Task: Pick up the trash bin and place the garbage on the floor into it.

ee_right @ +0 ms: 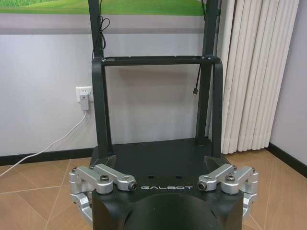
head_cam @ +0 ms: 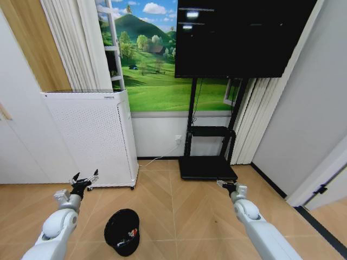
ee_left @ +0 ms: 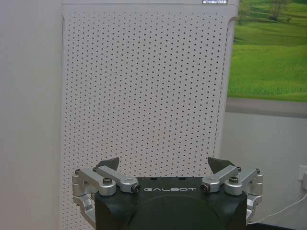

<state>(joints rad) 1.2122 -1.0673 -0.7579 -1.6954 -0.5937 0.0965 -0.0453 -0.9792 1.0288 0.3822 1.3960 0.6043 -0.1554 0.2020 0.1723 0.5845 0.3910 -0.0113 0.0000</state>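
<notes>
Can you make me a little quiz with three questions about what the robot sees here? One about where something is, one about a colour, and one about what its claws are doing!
1. Where is the trash bin?
A. On the floor between the robot's two arms
B. On top of the white appliance
C. On the TV stand's shelf

2. What colour is the trash bin?
A. White
B. Black
C. Green

3. What are the left gripper and right gripper doing?
A. Both shut on the bin
B. One holds a bottle
C. Both open, holding nothing

Answers:
1. A, the bin sits on the wooden floor, nearer the left arm, in front of the white appliance.
2. B, its walls are black, with small bits showing inside.
3. C, both wrist views show the fingers spread apart with nothing between them.
</notes>
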